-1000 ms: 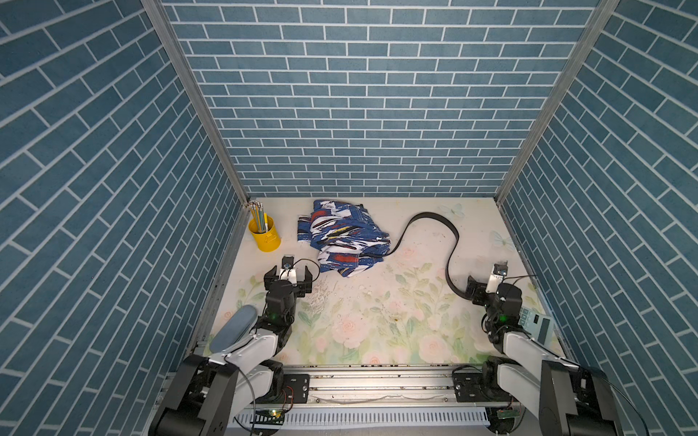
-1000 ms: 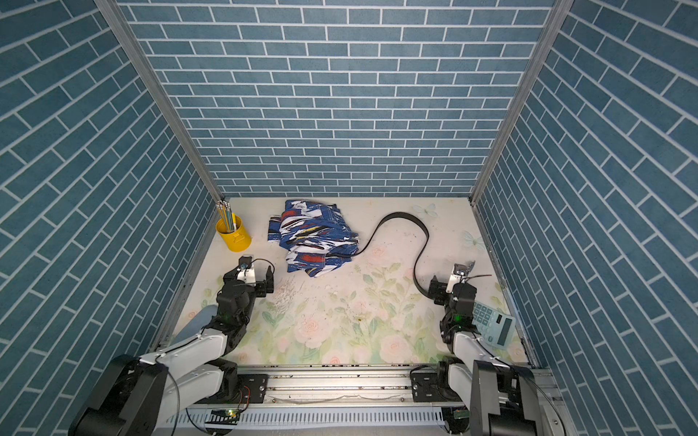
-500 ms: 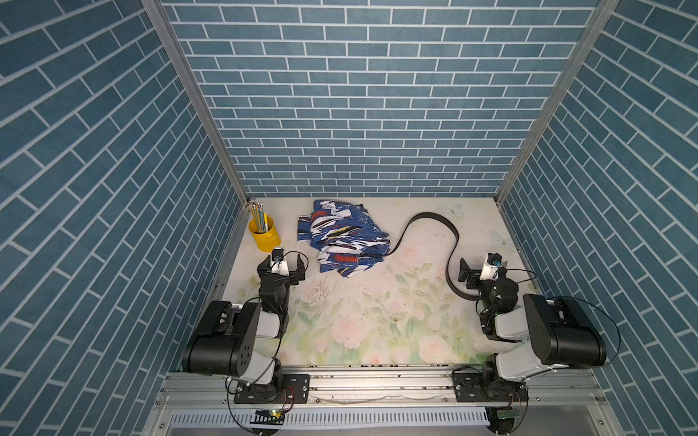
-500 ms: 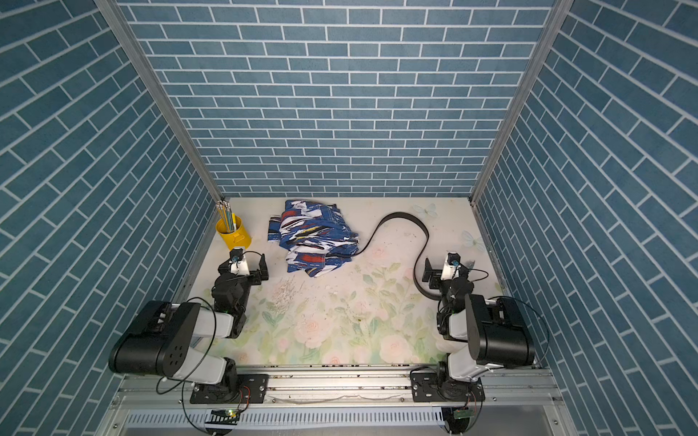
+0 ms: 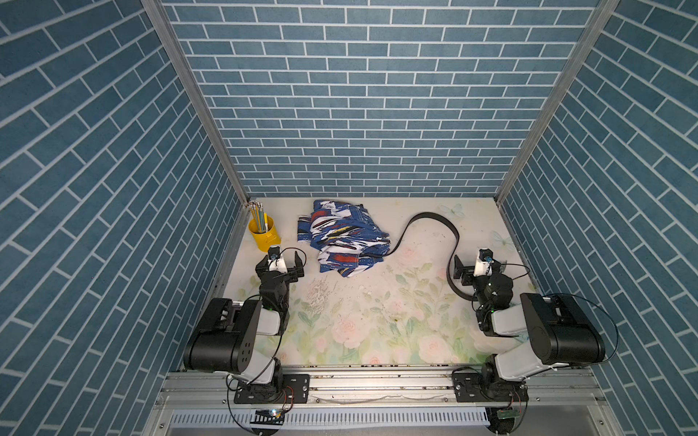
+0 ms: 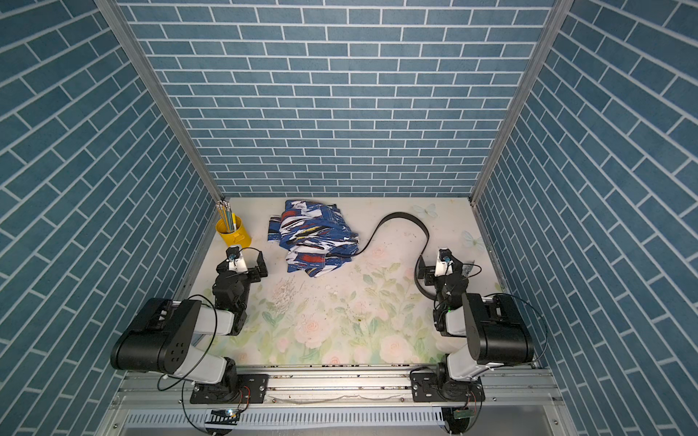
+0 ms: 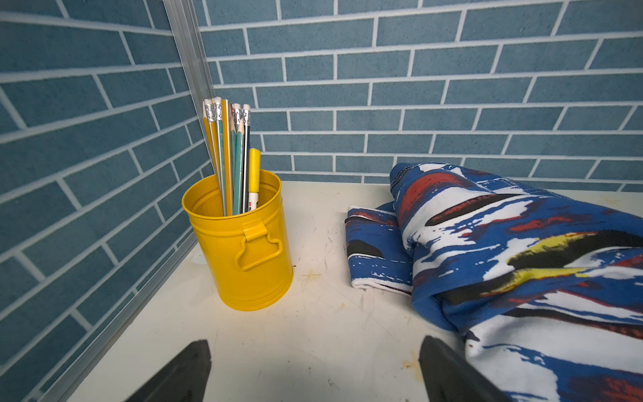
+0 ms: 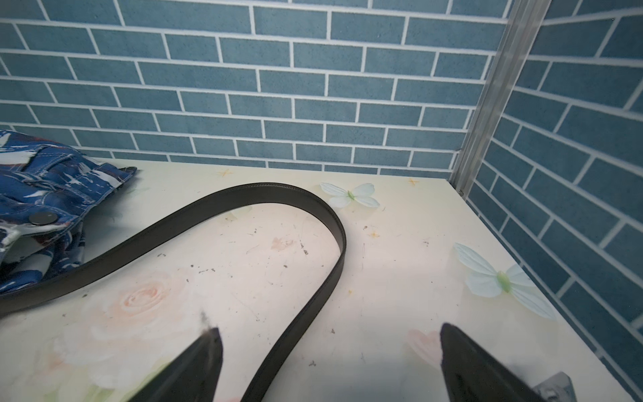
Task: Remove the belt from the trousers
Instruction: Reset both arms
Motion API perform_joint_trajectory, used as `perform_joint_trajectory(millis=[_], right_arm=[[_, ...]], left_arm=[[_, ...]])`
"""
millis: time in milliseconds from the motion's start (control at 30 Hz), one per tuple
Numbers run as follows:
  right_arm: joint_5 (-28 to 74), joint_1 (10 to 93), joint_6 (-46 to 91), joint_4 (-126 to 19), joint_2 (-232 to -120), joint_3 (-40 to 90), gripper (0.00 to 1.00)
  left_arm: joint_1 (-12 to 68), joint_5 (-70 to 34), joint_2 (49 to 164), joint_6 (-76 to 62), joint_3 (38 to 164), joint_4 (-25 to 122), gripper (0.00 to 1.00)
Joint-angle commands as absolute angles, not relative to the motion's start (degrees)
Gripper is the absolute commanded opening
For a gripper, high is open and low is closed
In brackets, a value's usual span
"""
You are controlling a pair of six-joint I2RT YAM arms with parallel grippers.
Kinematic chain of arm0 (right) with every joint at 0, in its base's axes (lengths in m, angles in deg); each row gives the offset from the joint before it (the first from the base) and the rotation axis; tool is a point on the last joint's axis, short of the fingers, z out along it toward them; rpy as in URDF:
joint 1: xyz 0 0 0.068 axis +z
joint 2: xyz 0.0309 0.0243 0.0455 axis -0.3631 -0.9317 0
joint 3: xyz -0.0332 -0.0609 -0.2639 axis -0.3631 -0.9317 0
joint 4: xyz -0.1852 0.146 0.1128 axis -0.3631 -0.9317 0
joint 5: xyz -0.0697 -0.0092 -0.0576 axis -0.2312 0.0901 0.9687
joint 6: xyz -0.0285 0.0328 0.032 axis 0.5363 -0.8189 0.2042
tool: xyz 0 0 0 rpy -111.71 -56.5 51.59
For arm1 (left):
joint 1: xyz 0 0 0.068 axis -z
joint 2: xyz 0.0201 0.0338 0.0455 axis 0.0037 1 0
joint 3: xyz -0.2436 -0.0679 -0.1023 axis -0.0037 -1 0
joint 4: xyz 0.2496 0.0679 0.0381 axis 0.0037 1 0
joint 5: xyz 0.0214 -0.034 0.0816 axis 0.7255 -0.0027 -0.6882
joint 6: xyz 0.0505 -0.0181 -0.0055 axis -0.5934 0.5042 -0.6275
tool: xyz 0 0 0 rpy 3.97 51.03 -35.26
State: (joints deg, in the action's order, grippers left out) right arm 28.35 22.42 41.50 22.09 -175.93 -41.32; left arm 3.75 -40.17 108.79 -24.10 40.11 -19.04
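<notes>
The flowered white surface (image 5: 377, 321) carries crumpled blue, streak-printed fabric trousers (image 5: 342, 241) near its far left corner. The long black strap belt (image 5: 430, 216) loops across the right side, one end touching the trousers; I judge it almost free. The left hand (image 7: 313, 348) and right hand (image 8: 330, 332) are spread and empty.

You see blue trousers (image 5: 342, 241) streaked white, red, yellow and black, a plain black belt (image 8: 278, 194), a yellow tin (image 7: 250, 264), a pale floral tabletop (image 5: 377, 321) and teal brick-patterned walls (image 5: 359, 94).
</notes>
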Motion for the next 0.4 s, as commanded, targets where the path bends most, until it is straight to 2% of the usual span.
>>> perform_joint_trajectory(millis=[0,367], right_arm=[[25.56,22.69,44.09,24.89,-175.71,-42.13,0.99],[25.59,22.46,43.88,22.41,-175.86,-40.72,1.0]], left_arm=[[3.39,-40.59,109.01,-23.8,40.73,-19.53,1.0],[3.39,-37.75,108.93,-25.03,40.59,-19.72,1.0]])
